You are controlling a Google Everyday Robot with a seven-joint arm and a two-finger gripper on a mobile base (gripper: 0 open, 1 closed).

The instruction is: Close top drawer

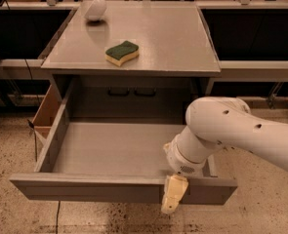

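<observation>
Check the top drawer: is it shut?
No, the top drawer stands pulled far out with its floor exposed, and the end effector sits at its front edge, right of centre.

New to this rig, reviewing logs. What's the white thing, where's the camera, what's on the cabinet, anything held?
The white thing is the robot's single arm, reaching in from the right. Its cream gripper hangs over the front edge of the top drawer, right of middle; whether it grips that front cannot be told. The one camera looks down at the cabinet from the front; its mounting is not on record. The drawer is pulled wide out. On the cabinet top lie a green-and-yellow sponge and, far left, a white rounded object.
</observation>
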